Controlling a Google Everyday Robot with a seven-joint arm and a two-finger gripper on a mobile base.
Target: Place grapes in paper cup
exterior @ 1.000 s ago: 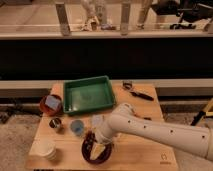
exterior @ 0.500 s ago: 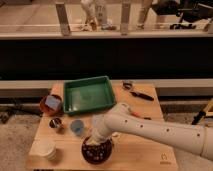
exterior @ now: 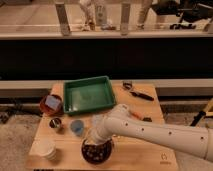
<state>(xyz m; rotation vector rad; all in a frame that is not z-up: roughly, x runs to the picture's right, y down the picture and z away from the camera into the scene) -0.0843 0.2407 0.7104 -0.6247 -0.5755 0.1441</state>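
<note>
The grapes [exterior: 93, 149] show as a dark reddish, knobbly mass inside the dark maroon bowl [exterior: 107, 153] at the table's front middle. My gripper [exterior: 97, 134] is at the end of the white arm, which reaches in from the lower right. It hangs just above the bowl and the grapes and partly hides them. The cream-white paper cup [exterior: 46, 148] stands upright at the front left corner, well left of the gripper.
A small light-blue cup [exterior: 76, 127] and a small metal cup [exterior: 56, 123] stand between the paper cup and the green tray [exterior: 89, 94]. A brown bowl holding something blue [exterior: 51, 104] is at the left. Black tools [exterior: 138, 93] lie at the back right.
The gripper has moved a little sideways, staying at about the same height just above the bowl. More of the bowl's contents show now.
</note>
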